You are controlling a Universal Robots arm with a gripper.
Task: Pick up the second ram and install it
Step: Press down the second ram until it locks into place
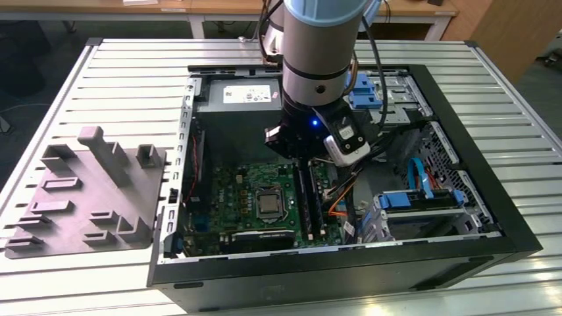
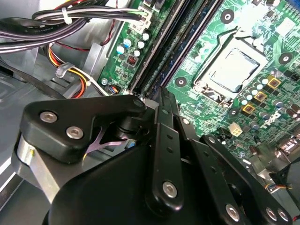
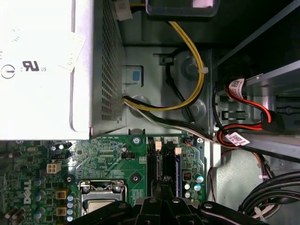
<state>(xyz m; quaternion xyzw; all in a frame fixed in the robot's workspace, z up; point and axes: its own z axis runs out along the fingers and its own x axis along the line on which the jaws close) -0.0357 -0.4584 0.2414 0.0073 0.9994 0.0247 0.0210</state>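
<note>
Exterior view: the grey-and-silver robot arm (image 1: 312,59) reaches down into an open black computer case (image 1: 457,237) lying on a slatted metal table (image 1: 123,85), above the green motherboard (image 1: 255,197). A grey moulded fixture block (image 1: 88,194) lies at the exterior view's left.

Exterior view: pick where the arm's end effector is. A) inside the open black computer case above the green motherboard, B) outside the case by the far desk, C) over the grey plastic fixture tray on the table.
A: the end effector hangs over the green motherboard inside the open black computer case.

certification mark on power supply label (image 3: 35,70).
</note>
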